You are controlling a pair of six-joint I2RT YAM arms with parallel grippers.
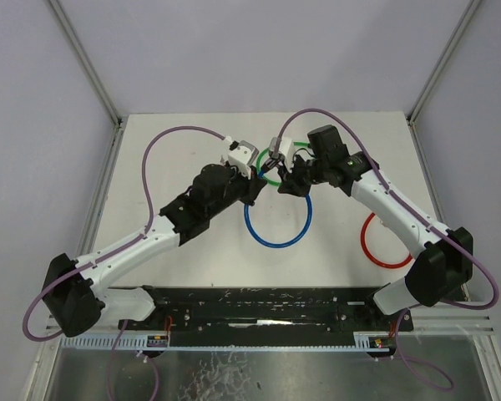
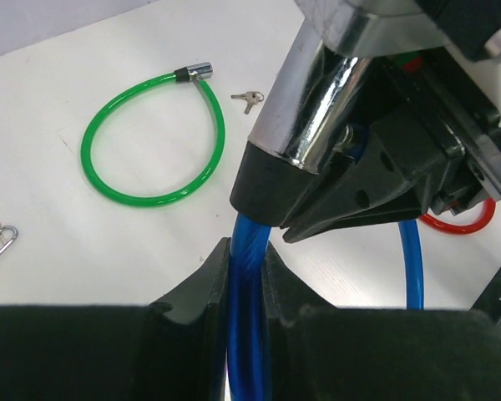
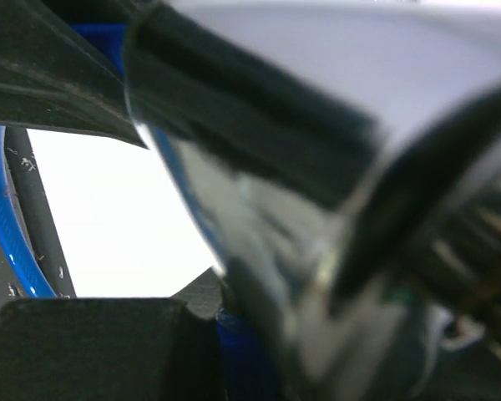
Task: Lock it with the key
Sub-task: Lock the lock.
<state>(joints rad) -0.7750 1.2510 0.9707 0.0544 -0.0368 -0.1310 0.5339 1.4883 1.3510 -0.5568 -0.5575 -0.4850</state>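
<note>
Left fingers point(image 2: 194, 307) on blue cable lock point(image 2: 245, 280)

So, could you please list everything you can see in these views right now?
blue lock: 1, blue cable with chrome head, table centre, held up by both arms
green lock: 1, green cable with chrome head, flat on the table beyond the blue one
red lock: 1, red, flat at the right side, partly behind the right arm
keys: 1 small bunch, silver, beside the green lock's head
padlock, likely: 1, silver shackle, mostly cut off in the left wrist view
table: 1, white
left arm: 1, white and black, jaws shut on the blue cable
right arm: 1, white and black, jaws at the blue lock's chrome head
</note>
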